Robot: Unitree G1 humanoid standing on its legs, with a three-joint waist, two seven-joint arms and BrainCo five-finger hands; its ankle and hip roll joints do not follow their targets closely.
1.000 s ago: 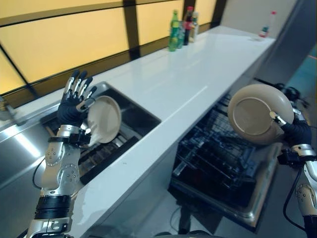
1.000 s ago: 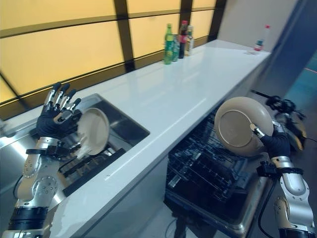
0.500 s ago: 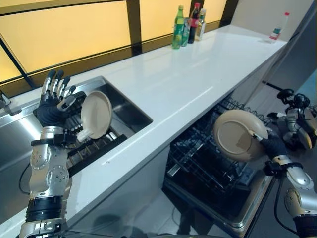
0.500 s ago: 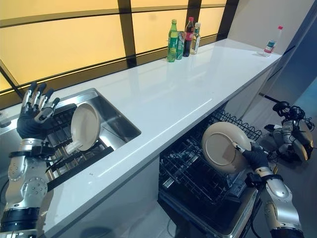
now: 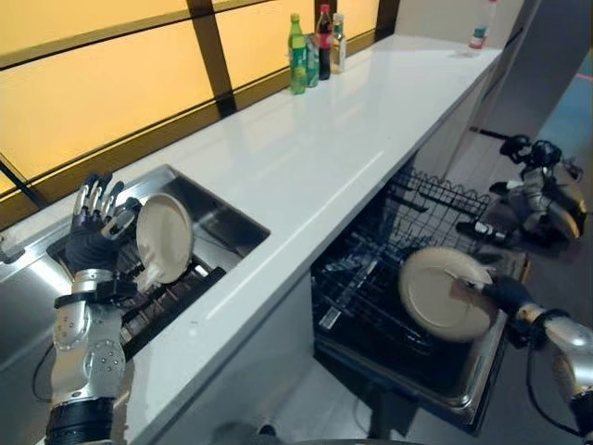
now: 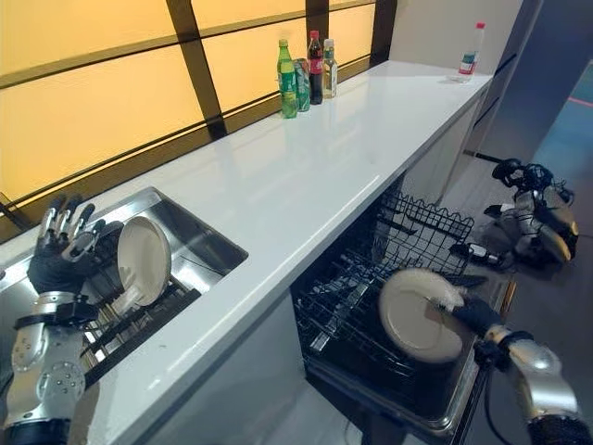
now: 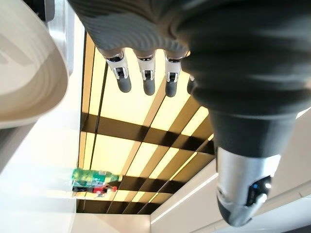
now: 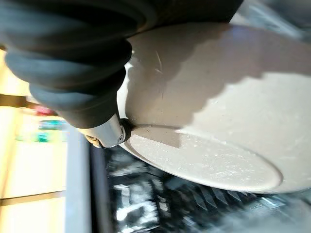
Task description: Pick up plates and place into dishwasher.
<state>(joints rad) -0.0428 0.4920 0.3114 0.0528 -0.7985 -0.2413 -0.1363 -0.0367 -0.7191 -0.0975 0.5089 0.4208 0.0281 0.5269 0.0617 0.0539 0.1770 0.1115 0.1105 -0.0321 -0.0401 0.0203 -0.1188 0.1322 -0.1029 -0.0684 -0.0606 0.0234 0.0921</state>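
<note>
Two beige plates in play, one per side. Over on the left, the left hand (image 5: 94, 243) raised above the sink (image 5: 227, 220), fingers straight and fanned apart, clutching nothing. Just to its right, the first plate (image 5: 164, 236) standing on edge in the dark sink rack (image 5: 167, 297), right beside the fingertips; whether touching, cannot tell. In the left wrist view, dark fingertips (image 7: 146, 82) lined up loosely, the plate's pale rim (image 7: 29, 77) off to their side. Sink rim running close behind and in front of that hand, so little room there.

Moving right: the long white countertop (image 5: 352, 120), bare through the middle stretch, front edge straight and unbroken. Far beyond both hands, by the window, a cluster of bottles (image 5: 313, 46) — a green one, a dark red-capped one and a paler one at least — and one more red-capped bottle (image 5: 478, 35) alone at the far end.

Below the counter edge, the dishwasher (image 5: 445, 371) with door dropped open, black wire rack (image 5: 389, 278) pulled out. Second plate (image 5: 445, 295) tilted above that rack, gripped at its right rim by the right hand (image 5: 505, 295), thumb (image 8: 104, 133) pinching the edge. Open rack to the left of that hand; door lip close beneath it. On the floor past the right hand, a heap of dark-and-silver gear (image 5: 542, 190).
</note>
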